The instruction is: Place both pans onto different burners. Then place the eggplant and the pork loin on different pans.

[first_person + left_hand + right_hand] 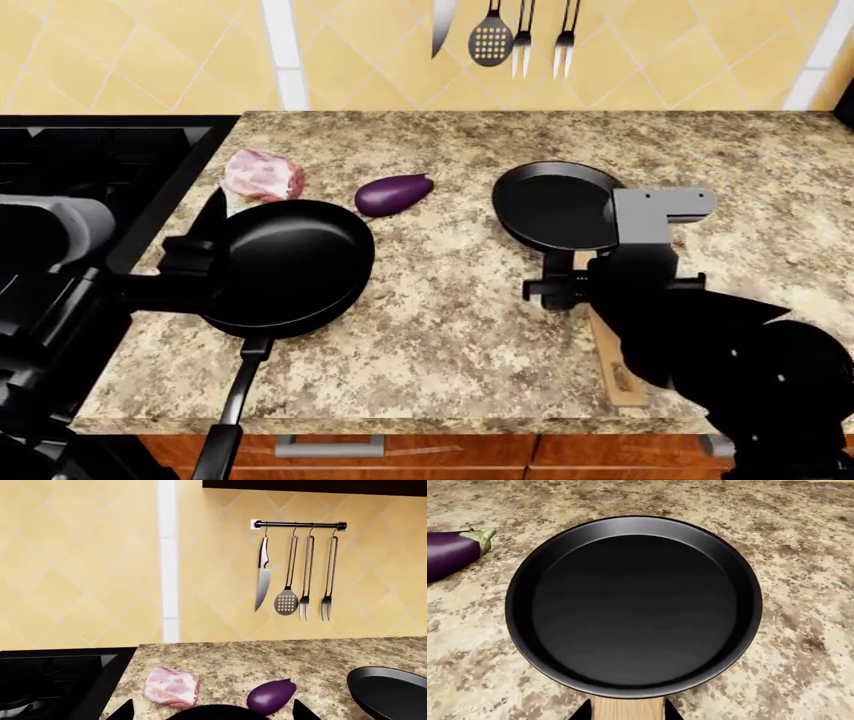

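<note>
Two pans sit on the counter (441, 330). The right gripper (627, 711) fingers pinch the wooden handle of the right pan (554, 205). Left gripper (200, 250) spacing: wide open. Left pan (287, 262) handle points near. Eggplant (394, 194) lies left-right beside pork (263, 174).

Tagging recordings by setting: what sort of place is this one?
A simulated home kitchen, most likely: a black gas stove set beside a speckled granite countertop, with a rail of hanging steel utensils on the yellow tiled wall.
</note>
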You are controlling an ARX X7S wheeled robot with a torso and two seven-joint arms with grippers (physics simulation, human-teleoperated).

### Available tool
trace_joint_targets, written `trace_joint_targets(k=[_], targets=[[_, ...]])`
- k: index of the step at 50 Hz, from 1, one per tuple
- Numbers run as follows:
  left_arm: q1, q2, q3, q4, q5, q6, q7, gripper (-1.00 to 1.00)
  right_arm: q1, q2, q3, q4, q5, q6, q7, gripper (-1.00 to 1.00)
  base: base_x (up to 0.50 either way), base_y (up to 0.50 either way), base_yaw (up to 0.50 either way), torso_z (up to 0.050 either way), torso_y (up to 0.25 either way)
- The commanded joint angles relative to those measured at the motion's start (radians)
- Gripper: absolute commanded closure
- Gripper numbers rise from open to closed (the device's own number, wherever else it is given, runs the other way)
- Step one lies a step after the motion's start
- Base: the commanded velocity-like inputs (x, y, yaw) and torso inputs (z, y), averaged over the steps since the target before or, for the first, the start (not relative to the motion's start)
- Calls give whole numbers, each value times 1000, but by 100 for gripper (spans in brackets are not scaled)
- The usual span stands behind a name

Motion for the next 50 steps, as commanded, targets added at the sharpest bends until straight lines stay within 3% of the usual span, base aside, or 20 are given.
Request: trace_joint_targets(k=[1, 7, 10, 13, 28, 36, 50], targets=[[13, 2, 18, -19, 25, -2, 9, -100, 6, 23, 92, -242, 87, 113, 94, 100, 0, 0, 0, 0, 0], [-12, 2, 54, -81, -26, -38, -41, -100, -9, 32, 115, -307, 126, 140, 117, 100, 0, 0, 0, 0, 2], [-30, -3, 61, -155, -218, -47, -136, -100, -17, 38, 117, -315, 130, 136, 114, 100, 0, 0, 0, 0, 0], [-45, -12, 80, -188, -289, -49, -201, -100, -23, 42, 113, -309, 125, 122, 105, 100, 0, 0, 0, 0, 4], [4, -132, 146, -129, -560, -16, -519, -100, -49, 50, 89, -300, 112, 72, 74, 100, 0, 0, 0, 0, 1], [77, -105, 177, -106, -481, -44, -538, -100, -67, 60, 77, -290, 100, 42, 54, 100, 0, 0, 0, 0, 1], [69, -73, 265, -93, -474, -53, -593, -100, -87, 79, 44, -264, 67, -13, 10, 100, 0, 0, 0, 1, 2]])
